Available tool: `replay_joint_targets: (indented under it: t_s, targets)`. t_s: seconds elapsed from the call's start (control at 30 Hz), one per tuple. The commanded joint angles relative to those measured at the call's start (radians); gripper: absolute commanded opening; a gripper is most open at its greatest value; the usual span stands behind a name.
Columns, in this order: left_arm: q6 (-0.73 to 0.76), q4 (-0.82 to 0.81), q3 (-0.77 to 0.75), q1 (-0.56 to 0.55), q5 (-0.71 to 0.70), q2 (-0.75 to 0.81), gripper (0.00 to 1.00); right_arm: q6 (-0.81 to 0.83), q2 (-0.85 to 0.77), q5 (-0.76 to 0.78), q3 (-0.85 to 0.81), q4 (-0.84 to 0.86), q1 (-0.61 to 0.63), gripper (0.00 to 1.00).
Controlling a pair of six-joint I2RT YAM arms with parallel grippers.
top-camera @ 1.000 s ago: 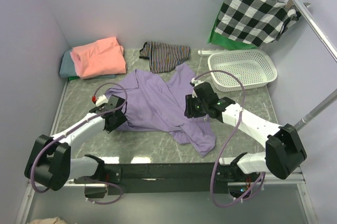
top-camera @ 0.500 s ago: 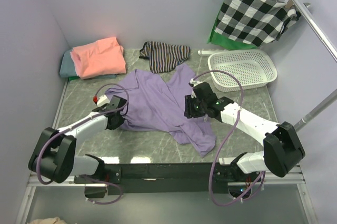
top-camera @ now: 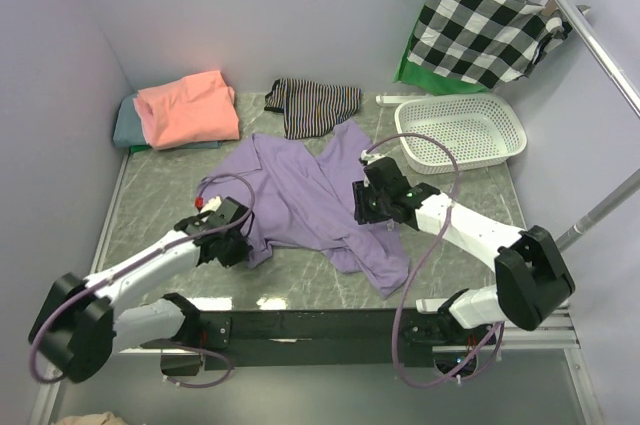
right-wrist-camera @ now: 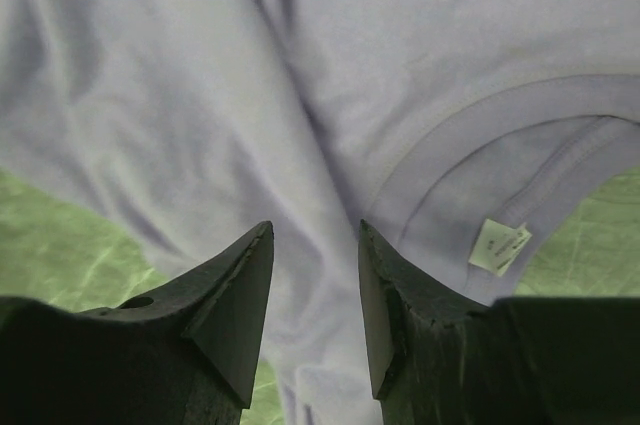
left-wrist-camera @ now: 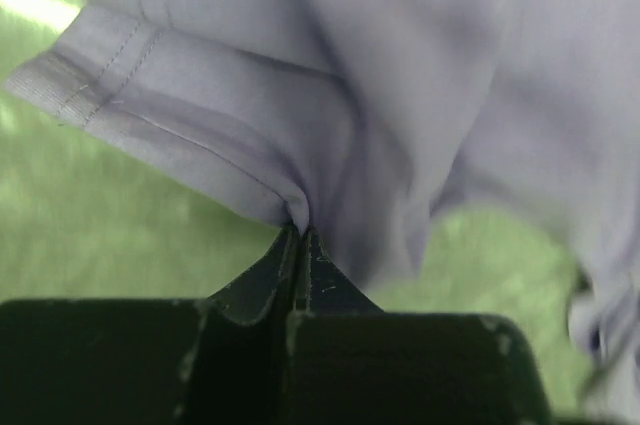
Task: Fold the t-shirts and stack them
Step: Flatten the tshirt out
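Observation:
The lavender-purple t-shirt (top-camera: 300, 195) lies crumpled in the middle of the table. My left gripper (top-camera: 237, 237) is at its near-left edge, shut on a fold of fabric beside the hemmed sleeve (left-wrist-camera: 120, 95); the closed tips (left-wrist-camera: 300, 232) pinch the lavender cloth (left-wrist-camera: 420, 65). My right gripper (top-camera: 366, 207) hovers open over the shirt's right side, its fingers (right-wrist-camera: 315, 235) straddling cloth (right-wrist-camera: 200, 95) next to the collar and its white tag (right-wrist-camera: 498, 246). A folded salmon-pink t-shirt (top-camera: 187, 107) rests on a grey-teal t-shirt (top-camera: 125, 125) at the back left.
A striped black-and-white garment (top-camera: 312, 103) lies at the back centre. A white plastic basket (top-camera: 460, 132) stands at the back right. A checked cloth on a wooden hanger (top-camera: 485, 30) hangs from a metal rail (top-camera: 600, 60) over something green (top-camera: 412, 67).
My left gripper has shut on the lavender shirt's edge and moved toward the near side and right, dragging that edge with it. The right gripper has hardly moved.

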State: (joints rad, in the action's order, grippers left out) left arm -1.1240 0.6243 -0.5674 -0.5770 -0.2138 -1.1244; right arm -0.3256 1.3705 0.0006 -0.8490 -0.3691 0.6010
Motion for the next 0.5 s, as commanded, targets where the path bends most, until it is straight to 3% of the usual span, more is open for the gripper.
replay_joint_targets:
  t_s: [0.0,0.17,0.37,0.4,0.47]
  targets:
    - [-0.097,0.219,-0.049,-0.05,0.116,0.126,0.01,0.028,0.077,0.07,-0.033,-0.005,-0.032,0.46]
    - [-0.166,0.443,-0.095,-0.083,0.129,0.265,0.01,0.04,0.163,0.032,-0.097,-0.01,-0.084,0.42]
    - [-0.267,0.675,-0.193,-0.11,0.076,0.379,0.01,0.027,0.116,0.015,-0.091,-0.053,-0.09,0.4]
    - [-0.279,0.698,-0.212,-0.112,0.05,0.377,0.08,0.02,0.102,0.003,-0.085,-0.074,-0.09,0.4]
    - [-0.277,0.75,-0.267,-0.112,0.013,0.351,0.43,0.004,0.05,-0.023,-0.052,-0.086,-0.09,0.4]
